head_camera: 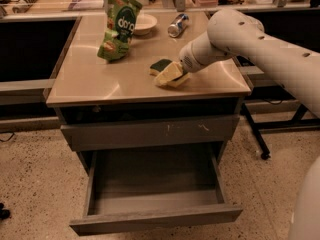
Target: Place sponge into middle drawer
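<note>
The sponge [167, 74], dark green face over pale yellow foam, lies tilted on the tan counter top [100, 79], right of its middle. My gripper [179, 70] comes in from the right at the end of the white arm [250, 39] and has its fingers over the sponge's middle, with their tips in view. The middle drawer [155, 219] is pulled open at the bottom of the cabinet, below the counter. Its grey floor is bare and its front panel is plain.
A green snack bag [119, 28] stands at the counter's back left. A white bowl [144, 23] and a lying can [178, 25] are behind the sponge. A shut drawer front with pale scratches [150, 132] sits above the open drawer. A black table leg [255, 134] stands to the right.
</note>
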Available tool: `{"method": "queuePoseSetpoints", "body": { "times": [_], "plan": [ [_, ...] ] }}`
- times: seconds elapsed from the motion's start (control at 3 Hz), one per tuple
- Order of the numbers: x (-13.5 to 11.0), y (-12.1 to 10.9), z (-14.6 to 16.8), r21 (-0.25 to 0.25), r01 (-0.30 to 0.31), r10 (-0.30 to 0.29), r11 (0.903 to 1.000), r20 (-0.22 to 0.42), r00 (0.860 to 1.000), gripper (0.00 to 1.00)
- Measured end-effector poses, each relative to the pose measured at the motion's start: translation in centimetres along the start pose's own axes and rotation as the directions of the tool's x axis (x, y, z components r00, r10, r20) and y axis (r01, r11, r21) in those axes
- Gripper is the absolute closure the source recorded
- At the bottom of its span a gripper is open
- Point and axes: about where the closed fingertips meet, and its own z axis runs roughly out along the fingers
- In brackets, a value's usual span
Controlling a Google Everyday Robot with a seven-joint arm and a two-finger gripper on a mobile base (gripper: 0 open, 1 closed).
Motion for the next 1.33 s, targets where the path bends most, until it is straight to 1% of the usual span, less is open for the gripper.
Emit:
{"method": "queuePoseSetpoints", "body": {
  "times": [0.33,0.67,1.0,1.33],
  "plan": [
    [0.0,0.0,0.0,0.0,0.0,0.0,1.0,0.0,1.0,0.4],
    [-1.6,1.4,-1.5,-0.036,0.015,-0.014,0.9992,0.021,1.0,0.64],
    [-3.4,3.2,-3.5,-0.075,0.043,-0.04,0.9963,0.043,0.998,0.88],
    [-3.4,3.3,-3.6,-0.078,0.043,-0.04,0.996,0.042,0.998,1.0]
  ]
}}
